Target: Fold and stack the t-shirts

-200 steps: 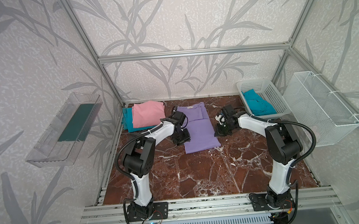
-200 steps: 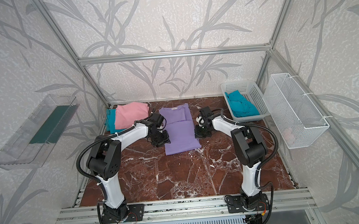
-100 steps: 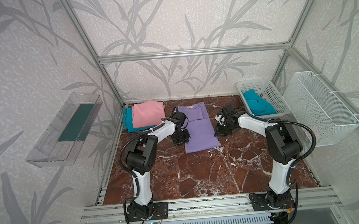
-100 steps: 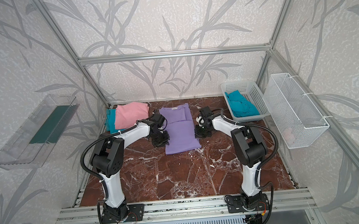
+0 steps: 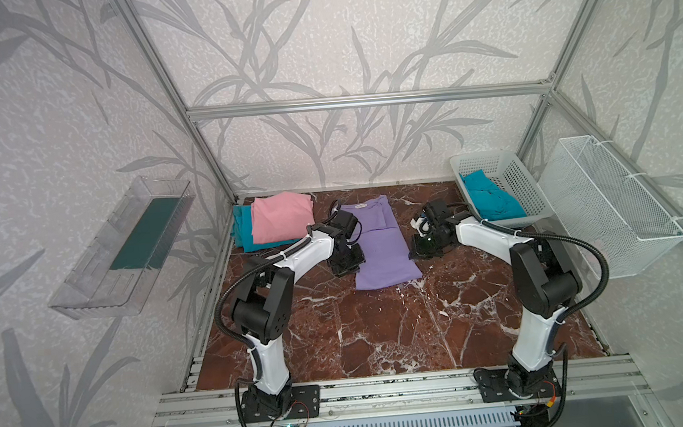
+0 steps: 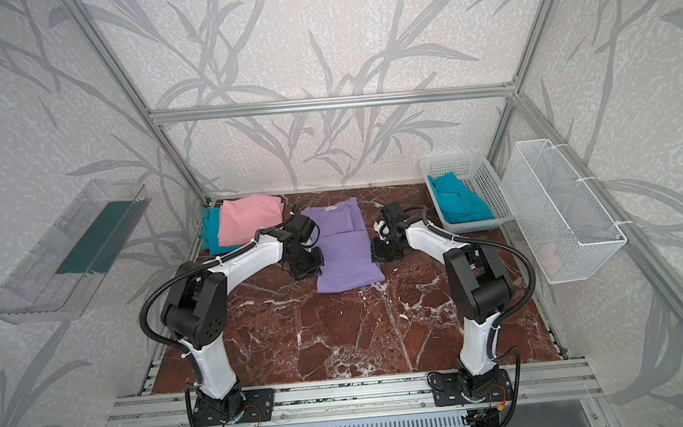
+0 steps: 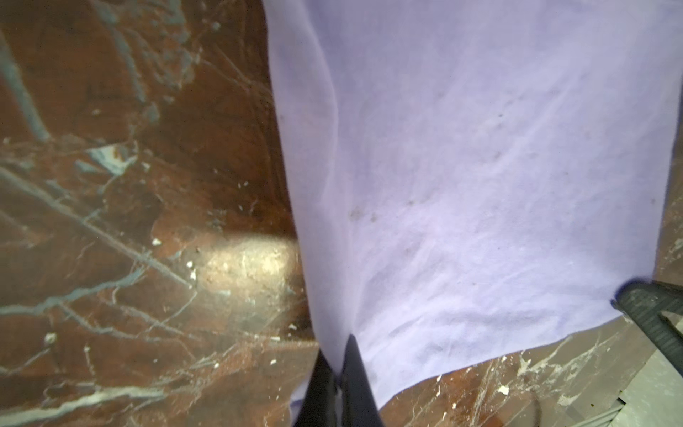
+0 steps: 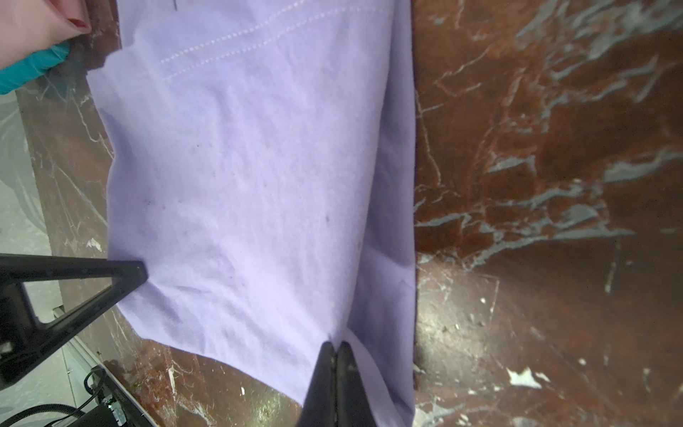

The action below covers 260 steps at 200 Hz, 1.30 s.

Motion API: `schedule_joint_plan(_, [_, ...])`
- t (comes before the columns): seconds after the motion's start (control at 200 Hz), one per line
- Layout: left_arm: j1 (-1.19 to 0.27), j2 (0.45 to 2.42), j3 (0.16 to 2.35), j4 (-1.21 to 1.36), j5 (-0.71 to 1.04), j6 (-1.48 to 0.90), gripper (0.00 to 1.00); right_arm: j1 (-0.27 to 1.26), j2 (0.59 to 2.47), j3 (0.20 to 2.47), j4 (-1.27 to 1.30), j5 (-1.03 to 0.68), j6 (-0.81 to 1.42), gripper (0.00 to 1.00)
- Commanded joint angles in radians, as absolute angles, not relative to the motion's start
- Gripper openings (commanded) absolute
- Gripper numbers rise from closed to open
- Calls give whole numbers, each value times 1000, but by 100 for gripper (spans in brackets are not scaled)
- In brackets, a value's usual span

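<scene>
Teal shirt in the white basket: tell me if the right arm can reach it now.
Probably not yet. The teal shirt lies in the open basket beside that arm, but its fingers are shut on the purple shirt and must let go first.

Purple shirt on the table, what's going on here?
Both arms are on the lavender cotton t-shirt lying flat. The left end effector and right end effector are shut on its opposite long edges. A folded pink t-shirt sits on a folded teal t-shirt at back left; crumpled teal t-shirts wait in the white plastic basket.
</scene>
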<state>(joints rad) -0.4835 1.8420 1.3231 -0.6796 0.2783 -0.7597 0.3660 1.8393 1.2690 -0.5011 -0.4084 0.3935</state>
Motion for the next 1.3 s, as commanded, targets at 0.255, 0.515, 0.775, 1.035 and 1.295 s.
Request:
schedule_joint_plan(0.255, [-530, 1751, 1122, -635, 259, -844, 21, 374, 1736, 1103, -477, -416, 420, 0])
schedule_joint_plan(0.515, [-556, 1756, 1075, -590, 269, -880, 15, 382, 1719, 1020, -452, -420, 428, 0])
schedule_joint_plan(0.775, [-574, 1675, 1117, -654, 221, -884, 15, 380, 1712, 1056, -471, -394, 409, 33])
schedule_joint_plan(1.035, [-577, 1670, 1136, -656, 201, -890, 33, 349, 1776, 1165, -484, -320, 380, 42])
schedule_joint_plan(1.295, [-597, 1719, 1145, -629, 221, -899, 34, 336, 1981, 1367, -506, -346, 366, 41])
